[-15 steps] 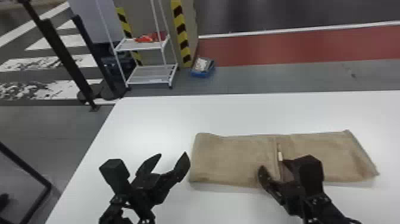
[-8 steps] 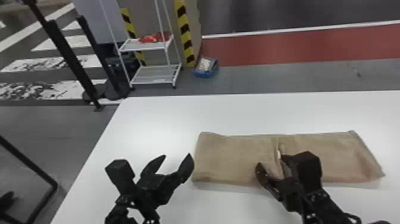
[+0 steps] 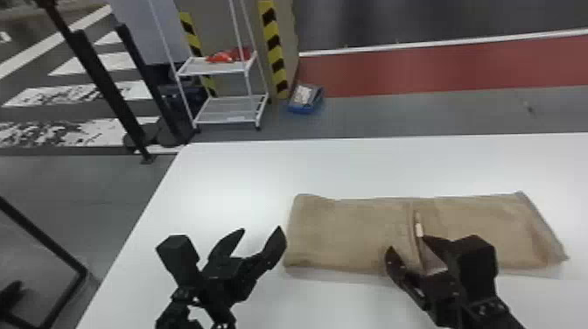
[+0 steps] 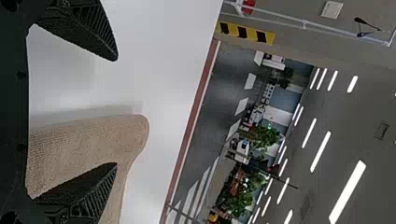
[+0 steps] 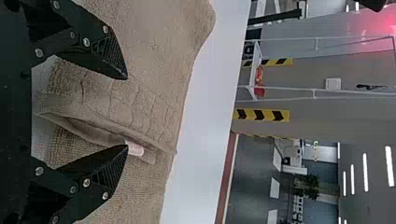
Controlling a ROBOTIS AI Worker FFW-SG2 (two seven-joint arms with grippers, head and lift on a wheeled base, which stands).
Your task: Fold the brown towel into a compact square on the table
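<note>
1 gaping left gripper (image 3: pixel 261 228) beside the towel (image 3: pixel 345 232), 1 gaping right gripper (image 3: pixel 407 242) above.

Bright light from ceiling strips (image 4: pixel 347 191)

One brown towel (image 3: pixel 350 227), one table (image 3: pixel 240 175), two grippers: left gripper (image 3: pixel 260 229), right gripper (image 3: pixel 407 243); one rack (image 3: pixel 223 107), one blue box (image 3: pixel 300 108).

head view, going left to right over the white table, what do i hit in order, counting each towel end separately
left gripper → brown towel's left end → right gripper → brown towel's right end
</note>
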